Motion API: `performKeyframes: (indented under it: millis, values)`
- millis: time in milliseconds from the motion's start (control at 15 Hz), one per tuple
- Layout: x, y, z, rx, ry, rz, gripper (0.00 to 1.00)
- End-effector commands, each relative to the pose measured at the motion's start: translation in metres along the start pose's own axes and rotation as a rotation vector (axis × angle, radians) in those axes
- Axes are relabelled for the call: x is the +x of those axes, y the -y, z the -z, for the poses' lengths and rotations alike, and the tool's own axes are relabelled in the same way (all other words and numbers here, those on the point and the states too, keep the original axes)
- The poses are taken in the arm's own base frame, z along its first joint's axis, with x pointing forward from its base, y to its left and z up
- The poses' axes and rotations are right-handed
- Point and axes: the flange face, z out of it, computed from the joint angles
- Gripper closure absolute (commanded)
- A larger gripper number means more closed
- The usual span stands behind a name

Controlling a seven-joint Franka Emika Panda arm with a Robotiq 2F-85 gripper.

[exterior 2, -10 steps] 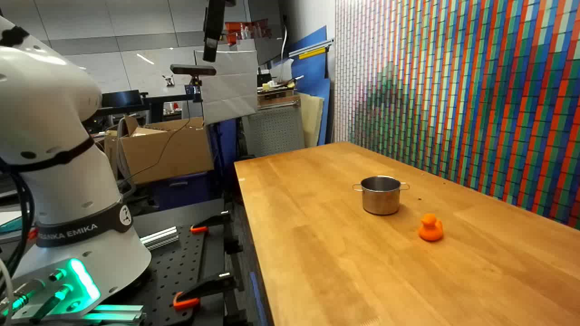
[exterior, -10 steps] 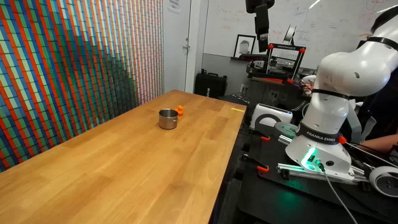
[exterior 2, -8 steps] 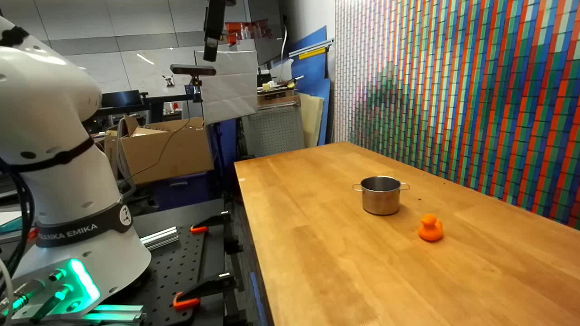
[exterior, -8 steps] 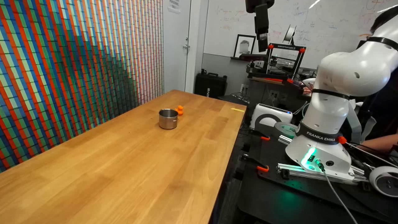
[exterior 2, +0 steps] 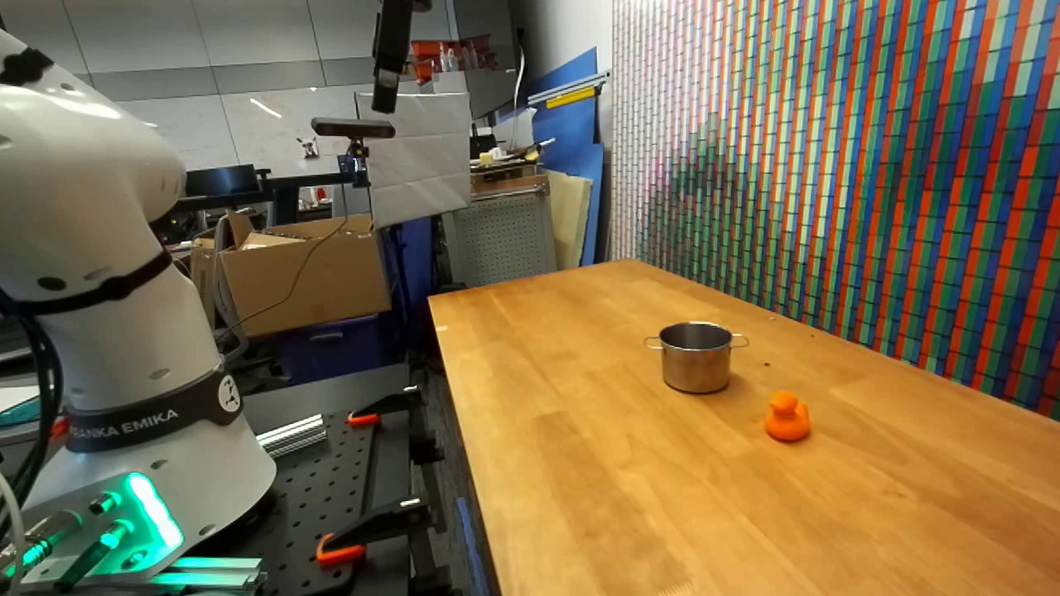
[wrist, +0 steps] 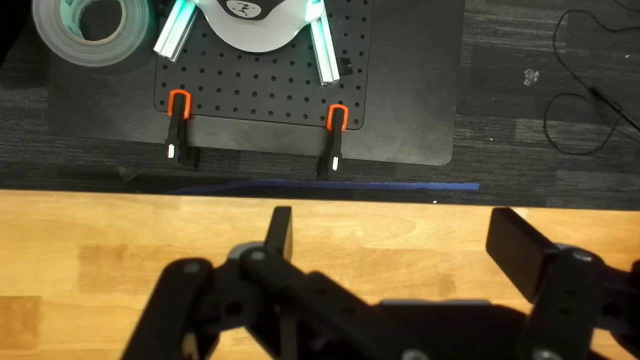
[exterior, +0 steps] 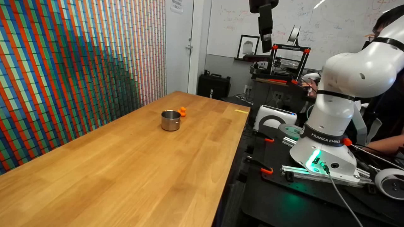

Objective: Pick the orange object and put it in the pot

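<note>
A striped wall [exterior 2: 828,165] in red, blue, green and pale tones runs along one long side of a broad wooden table [exterior 2: 580,414], whose top mixes lighter and darker planks. Across from that wall lies a black platform [exterior: 274,201], and on it stands the white robot arm [exterior: 347,78], a green light [exterior: 313,158] glowing at its base. Past the platform, in an exterior view, sits a cardboard box [exterior 2: 302,281] with raised flaps; a black case [exterior: 214,86] stands beyond an end of the table. The gripper [wrist: 392,225] hangs well above the table, cut off by the top edge of both exterior views; in the wrist view its fingers [wrist: 517,255] stand spread wide — released, with the wood of the tabletop showing between them. Two black clamps [wrist: 178,125] with orange tips sit at the platform's table-side edge, well apart from each other. The metal pot [exterior 2: 696,368] stands upright on the table, toward the striped side, its inside dark and its two thin handles jutting out. The orange object [exterior 2: 787,418], a small duck, sits upright on the wood, near the pot and apart from it — in an exterior view the pot [exterior: 170,123] hides part of it. A thin yellow strip [exterior: 241,111] lies flat near a corner of the table.
</note>
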Motion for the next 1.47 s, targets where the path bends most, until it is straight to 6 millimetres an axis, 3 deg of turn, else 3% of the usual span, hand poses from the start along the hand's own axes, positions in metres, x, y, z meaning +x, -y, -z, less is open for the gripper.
performKeyframes:
  millis: [0, 333, 600, 800, 1133, 1400]
  values:
    - [0.03, -0.022, 0.0, -0.058, -0.085, -0.033, 0.0]
    - [0.114, -0.086, 0.012, -0.223, -0.339, -0.088, 0.0]
    - [0.18, -0.151, 0.006, -0.279, -0.436, -0.127, 0.0]
    - [0.216, -0.197, -0.001, -0.289, -0.463, -0.173, 0.0]
    - [0.265, -0.251, -0.043, -0.229, -0.419, -0.251, 0.0]
    - [0.302, -0.25, -0.094, -0.169, -0.358, -0.277, 0.0]
